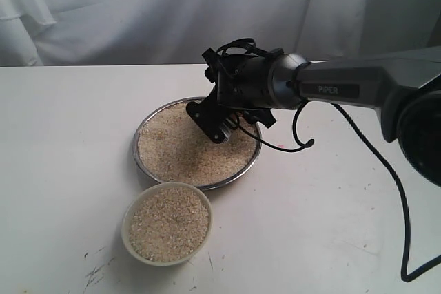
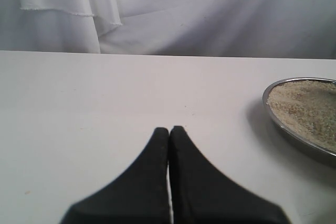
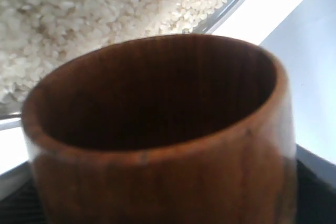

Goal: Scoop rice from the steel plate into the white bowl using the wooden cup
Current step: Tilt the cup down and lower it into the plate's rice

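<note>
The right gripper (image 1: 219, 123) hangs low over the wide, shiny, round steel plate (image 1: 233, 178), above the back part of it. Its jaws stand far apart and hold the small, reddish-brown, barrel-shaped wooden cup (image 3: 157, 182) between them. In the right wrist view the cup fills almost the whole picture. Its mouth faces the camera, and its dark inside shows no grains. In the exterior view the gripper hides most of the cup.

The pale beige, grainy rice (image 1: 180, 149) covers the plate in a flat, loose layer. It lies just past the cup's rim, very close. I cannot tell if the cup touches the rice.

The small, round white bowl (image 1: 128, 239) sits in front of the plate, just beside its front edge. It is well apart from the cup. The bowl is full of rice almost up to its rim.

The left gripper (image 2: 169, 130) is above the bare white table (image 1: 62, 170). Its two black fingers are pressed together and hold nothing. The plate's rim and some rice show a little way off from it.

A white cloth (image 1: 138, 12) hangs behind the table.
</note>
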`<act>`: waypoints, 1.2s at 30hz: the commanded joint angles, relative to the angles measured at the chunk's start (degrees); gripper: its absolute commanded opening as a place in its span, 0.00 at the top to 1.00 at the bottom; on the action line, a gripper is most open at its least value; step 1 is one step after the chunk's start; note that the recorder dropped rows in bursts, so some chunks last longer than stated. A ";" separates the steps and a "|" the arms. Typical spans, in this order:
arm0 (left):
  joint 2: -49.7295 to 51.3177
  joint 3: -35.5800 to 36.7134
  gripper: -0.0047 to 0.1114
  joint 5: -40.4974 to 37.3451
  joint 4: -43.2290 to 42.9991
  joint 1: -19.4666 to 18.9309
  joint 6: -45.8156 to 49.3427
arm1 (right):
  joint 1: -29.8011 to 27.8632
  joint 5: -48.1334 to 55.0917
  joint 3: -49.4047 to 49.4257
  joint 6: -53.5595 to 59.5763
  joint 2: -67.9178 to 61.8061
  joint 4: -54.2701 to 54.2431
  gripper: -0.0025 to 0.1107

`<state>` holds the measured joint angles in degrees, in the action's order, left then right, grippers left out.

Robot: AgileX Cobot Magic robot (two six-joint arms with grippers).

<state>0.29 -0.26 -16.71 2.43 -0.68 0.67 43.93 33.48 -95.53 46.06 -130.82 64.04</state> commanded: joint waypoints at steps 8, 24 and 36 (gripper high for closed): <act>-0.29 0.26 0.96 0.36 0.04 0.09 -0.18 | 0.38 0.84 -0.40 -0.57 0.10 -0.37 0.98; -0.29 0.26 0.96 0.36 0.04 0.09 -0.18 | 0.89 1.32 -0.40 -1.39 -2.96 0.94 0.98; -0.29 0.26 0.96 0.36 0.04 0.09 -0.18 | 3.00 4.79 -0.40 -5.57 -2.70 5.55 0.98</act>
<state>0.29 -0.26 -16.71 2.43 -0.68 0.67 45.96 38.83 -95.66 41.27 -133.64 69.50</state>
